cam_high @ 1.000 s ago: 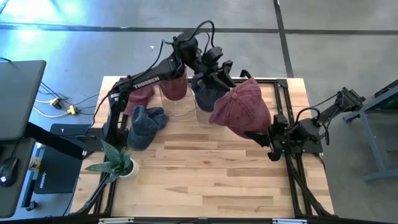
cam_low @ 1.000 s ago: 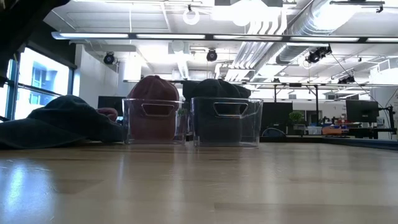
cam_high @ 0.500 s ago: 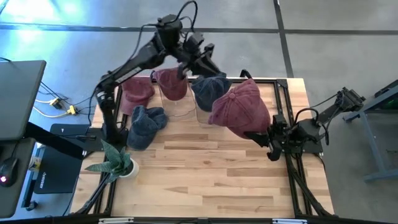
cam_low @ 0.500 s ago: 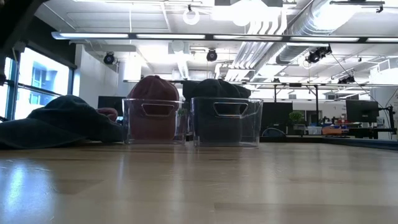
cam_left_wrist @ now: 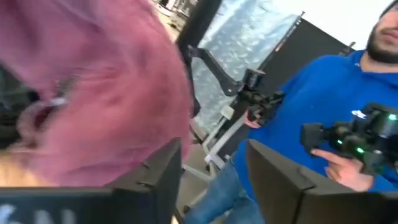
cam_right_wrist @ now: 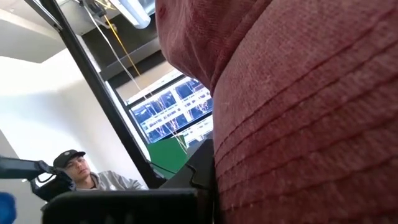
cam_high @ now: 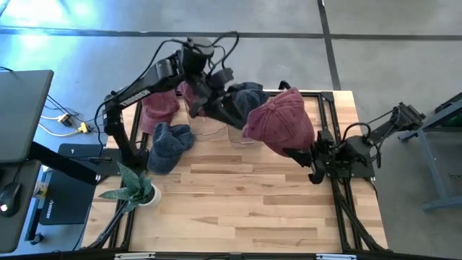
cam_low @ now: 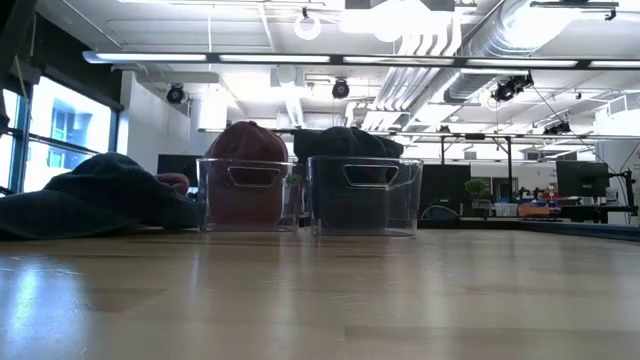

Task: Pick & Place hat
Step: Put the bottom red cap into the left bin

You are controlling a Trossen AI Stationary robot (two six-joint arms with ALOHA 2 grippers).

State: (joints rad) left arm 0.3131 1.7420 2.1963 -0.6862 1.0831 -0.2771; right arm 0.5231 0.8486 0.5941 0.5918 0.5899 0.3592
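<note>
1. Since the previous frame, my left gripper point(cam_high: 216, 108) swung sideways over the clear plastic bins point(cam_low: 363, 196), fingers apart, empty.
2. My right gripper point(cam_high: 299, 155) held the maroon fabric cap point(cam_high: 278, 123) clamped, raised above the wooden table point(cam_high: 238, 202).

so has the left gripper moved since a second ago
Yes. The left gripper has swung sideways over the bins, away from the red hat that the right gripper holds.

I see a table point(cam_high: 238, 202) of pale wood planks, its top slightly glossy in the low view. The red hat point(cam_high: 280, 124) is coarse, matt cloth with stitched ridges; the blue hats point(cam_high: 168, 143) look like soft matt fabric. Two bins point(cam_low: 365, 195) are clear, shiny plastic. My arms' casings look like matt dark plastic.
</note>
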